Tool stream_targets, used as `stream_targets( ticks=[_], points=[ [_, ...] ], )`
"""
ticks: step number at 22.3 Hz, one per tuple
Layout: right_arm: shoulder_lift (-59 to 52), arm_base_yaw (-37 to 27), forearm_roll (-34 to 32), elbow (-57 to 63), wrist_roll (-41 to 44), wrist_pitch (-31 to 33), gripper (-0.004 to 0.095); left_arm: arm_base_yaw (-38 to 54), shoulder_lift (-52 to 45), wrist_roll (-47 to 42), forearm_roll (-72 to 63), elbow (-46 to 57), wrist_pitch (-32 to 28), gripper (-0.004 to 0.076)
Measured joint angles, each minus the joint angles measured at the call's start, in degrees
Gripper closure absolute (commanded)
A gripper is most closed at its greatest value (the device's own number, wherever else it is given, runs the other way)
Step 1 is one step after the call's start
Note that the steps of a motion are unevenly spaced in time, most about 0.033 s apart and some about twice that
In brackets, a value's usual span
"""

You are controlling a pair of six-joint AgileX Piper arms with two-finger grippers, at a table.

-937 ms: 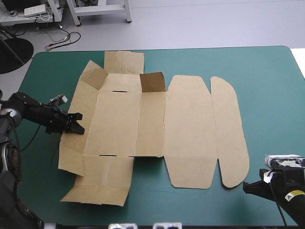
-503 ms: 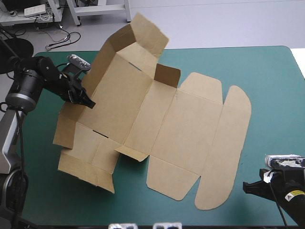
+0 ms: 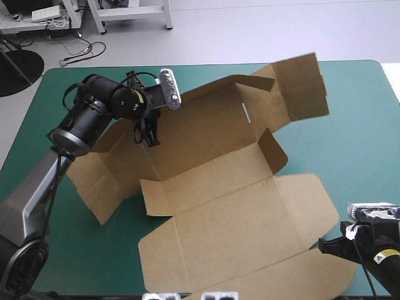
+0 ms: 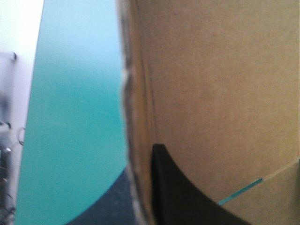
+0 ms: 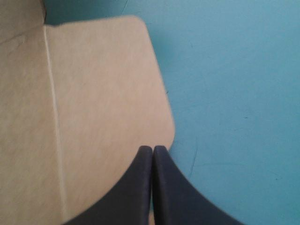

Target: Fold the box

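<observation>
The brown box (image 3: 219, 206) is a cut sheet, partly lifted and turned askew on the teal-green cover. Its far panels stand raised, with one flap (image 3: 303, 87) high in the air near the far right. My left gripper (image 3: 149, 136) is shut on a raised wall at the sheet's far left. In the left wrist view the board edge (image 4: 136, 117) runs between the black fingers (image 4: 187, 201). My right gripper (image 3: 326, 245) rests low at the near right corner, shut and holding nothing. Its tips (image 5: 153, 157) sit over the rim of the rounded lid flap (image 5: 93, 117).
The teal-green cover (image 3: 356, 144) shows to the right of the box and along the far edge. The box's near flaps reach almost to the table's front edge (image 3: 112, 290).
My left gripper has lifted the box's left side and swung it toward the far middle. The sheet has turned and slid nearer to the right gripper. The right arm has stayed still.
</observation>
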Motion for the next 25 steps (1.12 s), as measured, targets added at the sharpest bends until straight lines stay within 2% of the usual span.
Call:
stream_targets(
  ticks=[4, 7, 10, 12, 15, 17, 21, 25],
  points=[
    [0.0, 0.0, 0.0, 0.0, 0.0, 0.0, 0.0923, -6.9, 0.0, 4.5, 3.4, 0.0, -4.0, 0.0734],
    [0.0, 0.0, 0.1, 0.0, 0.2, -0.2, 0.0923, -10.2, 0.0, 3.5, 5.2, 0.0, -5.9, 0.0734],
    [0.0, 0.0, 0.2, -0.1, 2.8, -1.3, 0.0923, -15.1, 0.0, -8.2, 19.1, 3.7, -11.3, 0.0734],
    [0.0, 0.0, 0.2, -1.2, 3.6, -1.4, 0.0923, -18.6, 0.0, -20.1, 33.5, 9.1, -14.7, 0.0734],
    [0.6, 0.0, 0.2, -5.4, 4.0, -2.4, 0.0923, -23.7, -0.2, -47.3, 59.0, 18.3, -18.3, 0.0734],
    [3.0, 0.0, 0.2, -9.2, 4.7, -2.8, 0.0923, -25.8, -1.1, -60.6, 70.6, 23.0, -19.5, 0.0734],
    [8.0, 0.0, 0.9, -14.4, 5.1, -3.4, 0.0923, -26.9, -2.0, -66.2, 75.2, 27.6, -20.5, 0.0734],
    [14.1, 0.0, 2.2, -20.5, 5.1, -5.1, 0.0923, -26.9, -2.0, -71.5, 77.2, 31.2, -17.9, 0.0734]
  ],
)
